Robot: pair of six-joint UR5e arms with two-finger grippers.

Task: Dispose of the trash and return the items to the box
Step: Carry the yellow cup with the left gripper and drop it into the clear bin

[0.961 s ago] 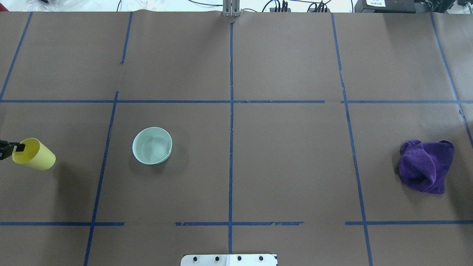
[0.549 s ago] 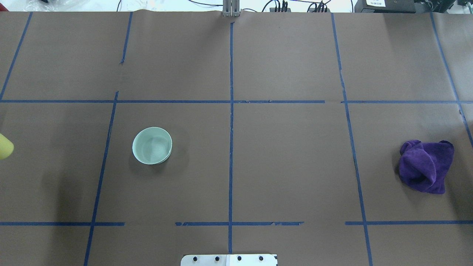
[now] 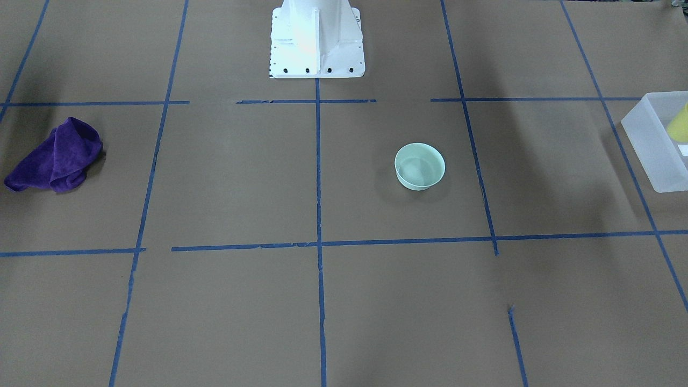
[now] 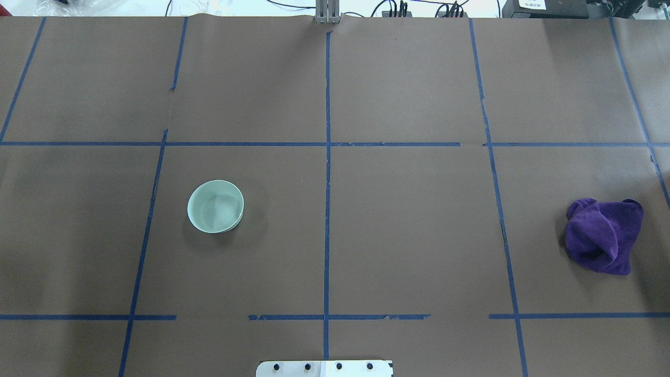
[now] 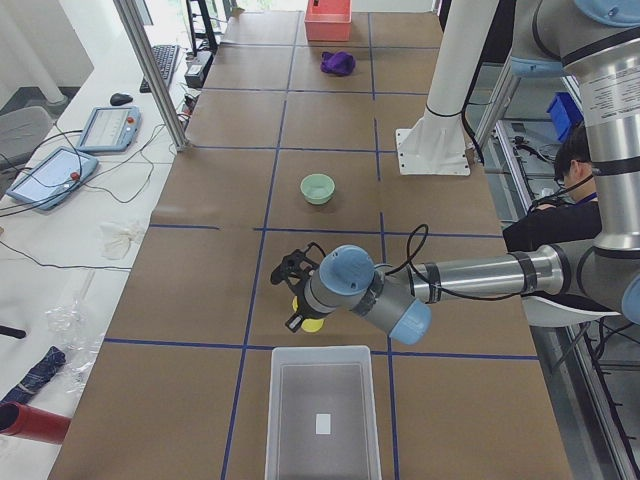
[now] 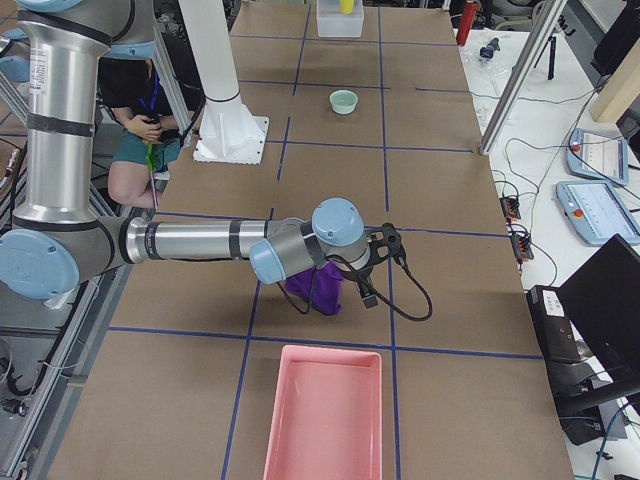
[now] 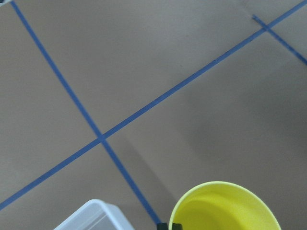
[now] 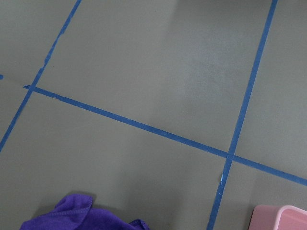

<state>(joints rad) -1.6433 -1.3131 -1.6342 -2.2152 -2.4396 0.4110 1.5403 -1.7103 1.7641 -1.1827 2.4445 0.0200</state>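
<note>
From the front-facing camera, the mint-green bowl [image 3: 420, 166] is sitting upright on the brown desk [image 3: 242, 177], a little right of the middle tape line. The frosted box [image 3: 647, 142] is lying at the right edge. The yellow cup [image 3: 679, 124] is showing against the box's inside, cut off by the frame. A purple cloth [image 3: 54, 156] is lying crumpled at the far left.

From overhead, the bowl and the cloth are lying well apart on the desk.

From the left end, the left hand [image 5: 300, 310] is hanging above the desk just beyond the box's far rim. It is pinching the cup by its rim and holding it clear of the desk. A white label is lying on the box's floor.

From the right end, the right hand [image 6: 372, 275] is hanging close by the cloth, near a pink tray [image 6: 325, 410]. How far it is opened cannot be told here.

The left wrist camera is looking into the cup's open mouth, with a dark fingertip [image 7: 169, 226] pressing at its rim. A corner of the box is lying just beside it.

The right wrist camera is looking down on the cloth's edge and a corner of the tray.
</note>
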